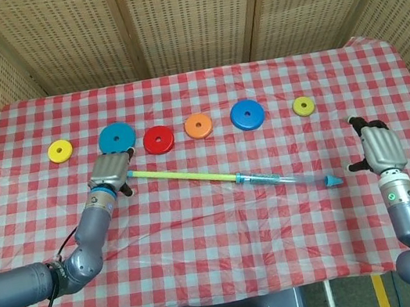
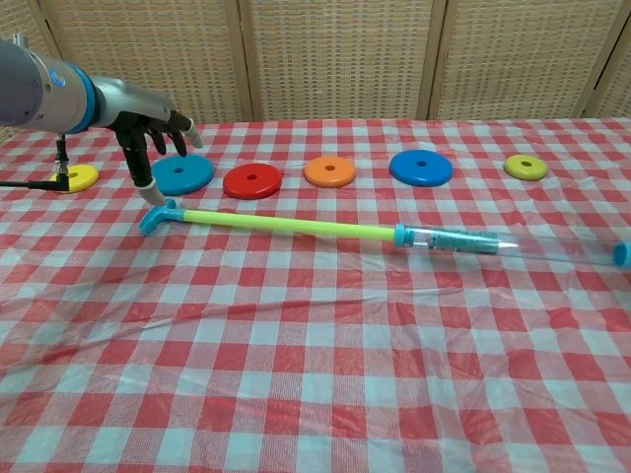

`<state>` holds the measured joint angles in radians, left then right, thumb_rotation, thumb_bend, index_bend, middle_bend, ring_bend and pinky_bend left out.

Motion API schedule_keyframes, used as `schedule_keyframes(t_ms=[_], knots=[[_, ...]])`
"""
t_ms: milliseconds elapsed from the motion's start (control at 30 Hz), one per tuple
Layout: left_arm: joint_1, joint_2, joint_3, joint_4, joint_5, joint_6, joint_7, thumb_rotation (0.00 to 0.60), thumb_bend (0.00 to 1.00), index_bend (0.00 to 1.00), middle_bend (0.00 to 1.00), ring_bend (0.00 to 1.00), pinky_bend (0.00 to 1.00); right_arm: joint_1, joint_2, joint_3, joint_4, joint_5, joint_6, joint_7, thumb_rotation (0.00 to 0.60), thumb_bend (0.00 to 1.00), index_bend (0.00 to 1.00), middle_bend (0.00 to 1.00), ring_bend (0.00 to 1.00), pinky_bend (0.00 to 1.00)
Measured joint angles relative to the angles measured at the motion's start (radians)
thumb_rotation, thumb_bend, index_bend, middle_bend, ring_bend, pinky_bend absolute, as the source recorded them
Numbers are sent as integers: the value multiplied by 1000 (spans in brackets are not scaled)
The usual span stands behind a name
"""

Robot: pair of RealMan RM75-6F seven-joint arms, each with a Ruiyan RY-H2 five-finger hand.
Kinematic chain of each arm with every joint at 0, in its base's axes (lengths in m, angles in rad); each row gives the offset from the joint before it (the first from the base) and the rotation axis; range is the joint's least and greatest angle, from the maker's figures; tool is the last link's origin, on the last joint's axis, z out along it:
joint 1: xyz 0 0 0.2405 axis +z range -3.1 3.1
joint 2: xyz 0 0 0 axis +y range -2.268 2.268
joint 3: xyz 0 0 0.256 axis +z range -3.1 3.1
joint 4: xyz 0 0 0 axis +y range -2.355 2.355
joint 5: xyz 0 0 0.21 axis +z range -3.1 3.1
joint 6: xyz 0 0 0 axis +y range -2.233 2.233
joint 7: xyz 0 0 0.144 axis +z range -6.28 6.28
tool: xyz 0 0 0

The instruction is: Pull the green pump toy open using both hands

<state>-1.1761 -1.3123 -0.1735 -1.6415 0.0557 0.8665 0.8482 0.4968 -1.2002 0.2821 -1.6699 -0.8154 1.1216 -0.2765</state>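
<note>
Head view showed the left robot hand (image 1: 110,172) at left of centre, fingers spread, holding nothing, just above the handle end of the green pump toy (image 1: 193,175), which lay extended across the checked worktop (image 1: 225,221). At far right, the right robot hand (image 1: 380,148) hovered empty, fingers apart.

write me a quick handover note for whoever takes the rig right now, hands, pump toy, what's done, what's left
Left hand: open, fingers spread just above the handle end, holding nothing.
Right hand: open, apart from the toy's blue tip.
Green pump toy: lies on the checkered cloth, in front of the row of colored discs, green rod drawn far out of the clear tube.
Done: toy looks pulled open and set down.
Left: probably only to clear both hands away.
</note>
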Motion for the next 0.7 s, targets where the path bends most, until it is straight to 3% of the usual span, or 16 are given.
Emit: schedule_keyframes(t_ms=[167, 367, 467, 567, 700], knots=[[-57, 77, 53, -65, -109, -68, 56, 600, 125, 13, 0, 0, 0, 1, 8, -10, -8, 18, -10, -12, 600, 289, 55, 24, 5, 26], [-27, 102, 41, -114, -43, -61, -31, 600, 130, 45, 0, 0, 0, -17, 18, -23, -29, -16, 14, -1, 600, 282, 56, 0, 0, 0], [29, 107, 27, -154, 85, -19, -109, 600, 130, 46, 0, 0, 0, -36, 24, -39, -39, -64, 29, 21, 600, 271, 56, 0, 0, 0], [107, 106, 31, -194, 284, 57, -183, 600, 130, 29, 0, 0, 0, -62, 27, -64, -39, -149, 52, 62, 600, 241, 54, 0, 0, 0], [239, 91, 78, -216, 645, 222, -260, 600, 130, 0, 0, 0, 0, -106, 17, -111, -11, -297, 105, 124, 600, 199, 16, 0, 0, 0]])
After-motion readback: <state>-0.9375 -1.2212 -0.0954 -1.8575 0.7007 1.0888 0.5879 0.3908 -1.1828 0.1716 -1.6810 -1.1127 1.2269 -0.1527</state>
